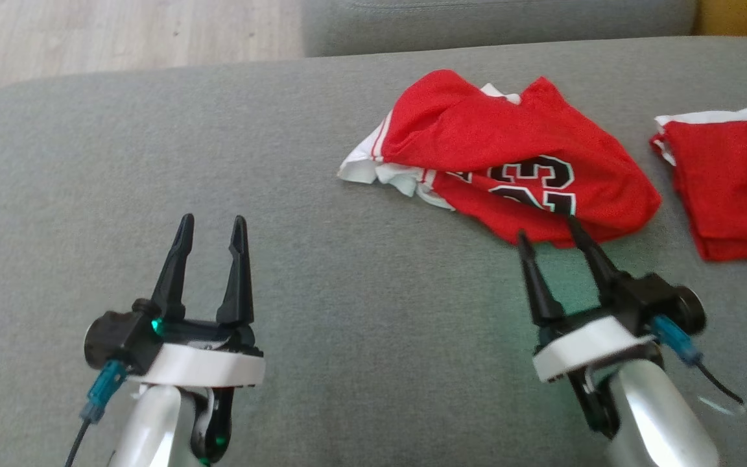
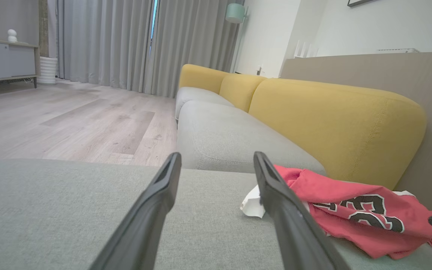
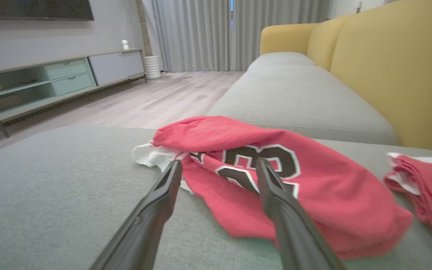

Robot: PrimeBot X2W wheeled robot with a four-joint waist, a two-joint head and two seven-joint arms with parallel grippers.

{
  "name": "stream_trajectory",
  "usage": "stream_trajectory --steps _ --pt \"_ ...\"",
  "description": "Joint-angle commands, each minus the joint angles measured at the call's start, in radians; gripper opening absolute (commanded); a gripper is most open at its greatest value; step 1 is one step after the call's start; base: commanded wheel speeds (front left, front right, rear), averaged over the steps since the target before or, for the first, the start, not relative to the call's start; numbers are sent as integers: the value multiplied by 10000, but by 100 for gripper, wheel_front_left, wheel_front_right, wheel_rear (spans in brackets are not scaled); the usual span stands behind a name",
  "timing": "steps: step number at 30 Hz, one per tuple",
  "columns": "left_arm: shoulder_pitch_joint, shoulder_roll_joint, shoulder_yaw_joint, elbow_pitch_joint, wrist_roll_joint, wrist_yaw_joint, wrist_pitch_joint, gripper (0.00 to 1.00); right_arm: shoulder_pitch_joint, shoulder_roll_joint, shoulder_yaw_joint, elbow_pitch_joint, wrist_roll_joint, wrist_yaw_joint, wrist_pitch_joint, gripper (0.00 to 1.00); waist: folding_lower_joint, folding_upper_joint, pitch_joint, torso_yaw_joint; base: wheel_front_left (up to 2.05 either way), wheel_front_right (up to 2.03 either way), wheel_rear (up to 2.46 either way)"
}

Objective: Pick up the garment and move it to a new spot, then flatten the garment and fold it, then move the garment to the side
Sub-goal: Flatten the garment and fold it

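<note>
The garment [image 1: 509, 155] is a red jersey with white trim and a black number, lying crumpled on the grey sofa cushion [image 1: 321, 272] right of centre. My right gripper [image 1: 547, 228] is open at the jersey's near edge, its fingertips just reaching the fabric and holding nothing. In the right wrist view the garment [image 3: 313, 187] lies directly ahead of that gripper [image 3: 219, 162]. My left gripper [image 1: 212, 220] stands open and empty over bare cushion, well to the left. The left wrist view has the garment [image 2: 351, 210] to the right of that gripper [image 2: 216, 155].
A second red and white garment [image 1: 730, 181] lies folded at the cushion's right edge, close to the jersey. The yellow backrest [image 3: 396, 63] rises behind. Wooden floor [image 1: 88, 39] lies beyond the cushion's far left corner, and another grey seat [image 2: 231, 138] adjoins it.
</note>
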Motion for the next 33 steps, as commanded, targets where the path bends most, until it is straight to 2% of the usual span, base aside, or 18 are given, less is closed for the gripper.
stream_trajectory --steps 1,5,15,21,25,26,27,28,33 --pt "-369 69 196 -315 -74 16 -51 100 -649 40 457 -205 -170 35 -97 100 0 0 95 181 0 0 0" --pt "-498 68 83 -273 -94 16 -51 100 -1189 -21 957 242 -389 35 350 100 0 0 328 548 0 0 0" --pt "-971 30 -344 -45 -300 16 -51 100 -3282 -852 2148 2345 -9 35 1873 100 0 0 1099 1644 0 0 0" --pt "-1159 9 -549 61 -429 16 -51 100 -4304 -1181 2048 3696 -511 35 2087 100 0 0 1330 2118 0 0 0" --pt "-1255 -4 -633 110 -516 16 -51 100 -4854 -1106 1834 5074 -1099 35 2336 100 0 0 1398 2416 0 0 0" --pt "-1251 -5 -633 115 -521 16 -51 100 -4927 -1044 1906 5311 -1117 35 2342 89 0 0 1394 2436 0 0 0" --pt "-1245 -6 -625 118 -525 16 -51 100 -5002 -974 1980 5506 -1097 35 2296 28 0 0 1388 2442 0 0 0" --pt "-1237 -7 -611 119 -526 16 -51 100 -5086 -916 2075 5661 -1082 35 2204 0 0 0 1382 2433 0 0 0" --pt "-1149 -10 -439 146 -481 16 -51 100 -5404 -406 2415 5825 -539 35 1067 0 0 0 1169 2188 0 0 0"
